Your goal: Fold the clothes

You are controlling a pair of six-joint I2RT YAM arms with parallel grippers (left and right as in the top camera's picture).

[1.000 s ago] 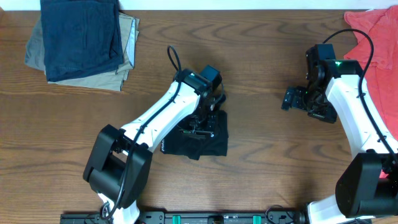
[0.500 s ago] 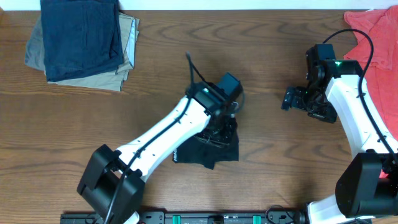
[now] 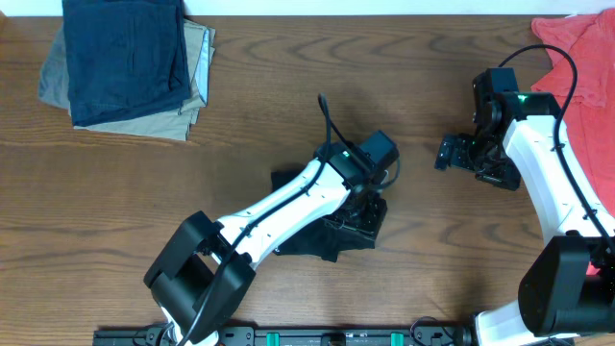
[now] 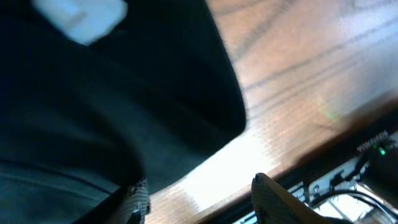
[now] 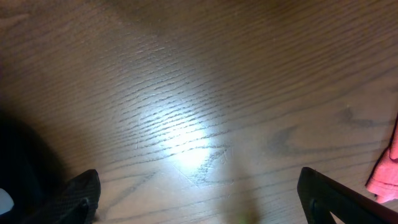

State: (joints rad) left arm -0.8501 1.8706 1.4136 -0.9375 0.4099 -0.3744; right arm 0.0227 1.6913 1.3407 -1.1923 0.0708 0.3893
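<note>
The clothes are a black shirt (image 3: 325, 240), folded into a small bundle at the table's middle front. My left gripper (image 3: 366, 213) hovers low over its right end. In the left wrist view the black shirt (image 4: 112, 93) fills the upper left and carries a white patch (image 4: 81, 15). My left gripper (image 4: 199, 190) is open, with bare wood between its fingers. Its left finger (image 4: 138, 198) sits at the fabric's edge. My right gripper (image 3: 452, 154) stands open at the right, and in its wrist view the right gripper (image 5: 199, 186) spans only bare table.
A stack of folded clothes (image 3: 125, 62), navy on khaki, lies at the back left. A red garment (image 3: 577, 48) lies at the back right, and the red garment's edge (image 5: 387, 168) shows in the right wrist view. A dark rail (image 3: 336, 336) runs along the front edge.
My left arm slid the black bundle right and toward the front edge, then its jaws opened off the fabric. The right arm has not moved.
</note>
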